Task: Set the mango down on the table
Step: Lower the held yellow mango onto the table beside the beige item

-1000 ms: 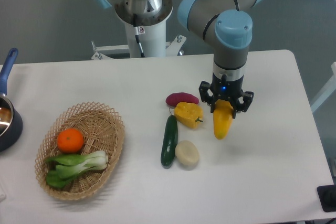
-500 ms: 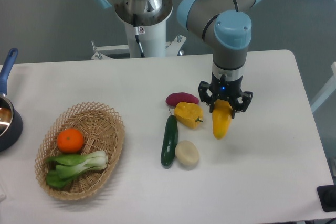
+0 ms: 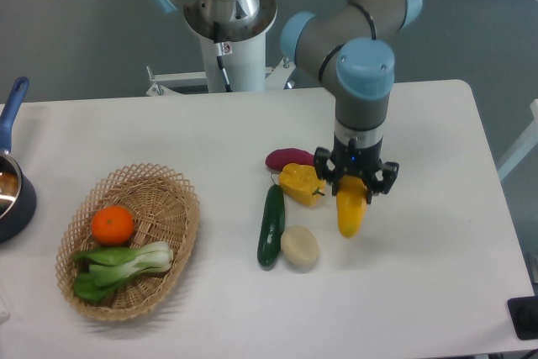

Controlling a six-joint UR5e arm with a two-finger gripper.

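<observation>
Fingers (image 3: 354,192) closed on mango (image 3: 351,213), bell pepper (image 3: 302,183) just left, bare table (image 3: 437,250) rightward

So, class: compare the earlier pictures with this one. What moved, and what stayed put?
The end effector, still shut on the mango, shifted slightly left and lower, toward the potato. The bell pepper, cucumber, sweet potato and basket stayed as they were.

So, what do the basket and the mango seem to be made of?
The basket looks like woven wicker, tan and matte, with an open lattice rim. The mango, held in the end effector, looks smooth and evenly yellow-orange, slightly glossy; possibly plastic, but real fruit cannot be excluded.
</observation>
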